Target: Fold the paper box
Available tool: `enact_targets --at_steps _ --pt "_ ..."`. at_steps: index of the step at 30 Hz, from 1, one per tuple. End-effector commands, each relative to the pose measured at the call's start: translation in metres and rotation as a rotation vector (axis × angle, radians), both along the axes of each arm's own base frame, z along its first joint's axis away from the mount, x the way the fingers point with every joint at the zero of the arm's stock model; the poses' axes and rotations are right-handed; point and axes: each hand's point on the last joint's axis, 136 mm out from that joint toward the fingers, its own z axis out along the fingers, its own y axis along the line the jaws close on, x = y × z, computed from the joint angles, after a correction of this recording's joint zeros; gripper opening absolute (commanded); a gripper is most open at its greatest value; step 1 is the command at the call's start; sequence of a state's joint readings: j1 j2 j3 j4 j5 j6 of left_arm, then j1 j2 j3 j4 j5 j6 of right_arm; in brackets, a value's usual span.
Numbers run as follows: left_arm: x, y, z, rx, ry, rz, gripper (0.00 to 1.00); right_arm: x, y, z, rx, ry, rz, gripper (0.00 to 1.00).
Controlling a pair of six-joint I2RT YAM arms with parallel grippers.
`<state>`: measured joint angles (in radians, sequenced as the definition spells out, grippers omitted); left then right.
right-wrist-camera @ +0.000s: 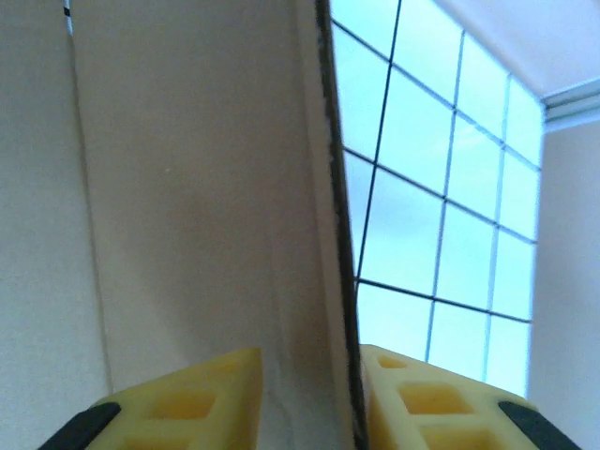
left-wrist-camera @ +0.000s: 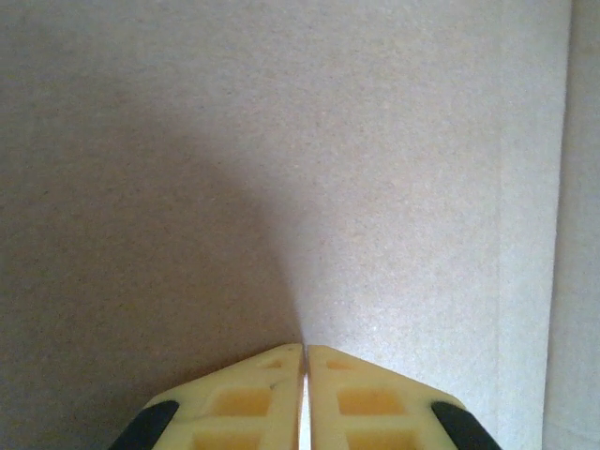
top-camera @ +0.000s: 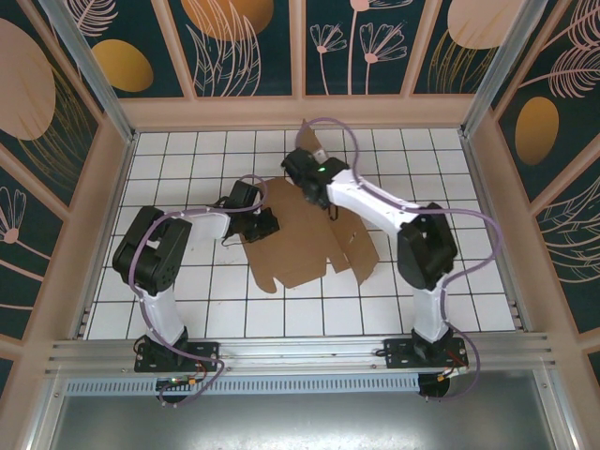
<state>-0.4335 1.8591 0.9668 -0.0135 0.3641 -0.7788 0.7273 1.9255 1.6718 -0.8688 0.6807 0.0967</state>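
The paper box (top-camera: 300,246) is a flat brown cardboard cut-out lying on the white tiled table (top-camera: 187,169), with flaps at its right side. My left gripper (top-camera: 265,225) sits at its left edge. In the left wrist view this gripper (left-wrist-camera: 305,347) is shut, tips together just over the cardboard (left-wrist-camera: 375,187), with nothing showing between them. My right gripper (top-camera: 314,192) is at the box's far edge, where a brown flap (top-camera: 307,141) stands up. Its jaws (right-wrist-camera: 309,356) are apart and straddle the upright flap (right-wrist-camera: 187,187), whose edge lies against the right finger (right-wrist-camera: 403,384).
Beige walls with patterned panels ring the tiled floor, the back wall (top-camera: 300,112) close behind the right gripper. Purple cables loop off both arms. A metal rail (top-camera: 300,352) runs along the near edge between the arm bases.
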Motion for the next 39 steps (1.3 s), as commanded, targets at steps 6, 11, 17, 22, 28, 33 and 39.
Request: enact_targets --at_steps 6,11,17,22,28,33,39 --pt "-0.01 0.041 0.002 0.147 0.023 0.031 0.07 -0.006 -0.033 -0.047 0.517 0.192 -0.081 0.23" --pt "-0.012 0.049 0.0 0.171 0.026 0.04 0.07 -0.018 -0.046 -0.087 0.733 0.304 -0.144 0.32" --pt "-0.013 0.058 0.001 0.226 0.018 0.031 0.06 -0.022 -0.069 -0.103 0.893 0.32 -0.211 0.41" --pt "-0.015 0.062 -0.003 0.242 0.018 0.029 0.06 -0.025 -0.087 -0.112 0.976 0.321 -0.267 0.44" --pt "-0.015 0.064 -0.005 0.248 0.014 0.028 0.06 -0.03 -0.096 -0.115 1.008 0.329 -0.275 0.34" --pt "-0.013 0.059 -0.002 0.228 0.004 0.015 0.06 -0.03 -0.094 -0.117 0.971 0.336 -0.281 0.11" --pt "-0.015 0.051 0.002 0.173 -0.005 -0.002 0.06 -0.027 -0.077 -0.114 0.705 0.299 -0.252 0.08"
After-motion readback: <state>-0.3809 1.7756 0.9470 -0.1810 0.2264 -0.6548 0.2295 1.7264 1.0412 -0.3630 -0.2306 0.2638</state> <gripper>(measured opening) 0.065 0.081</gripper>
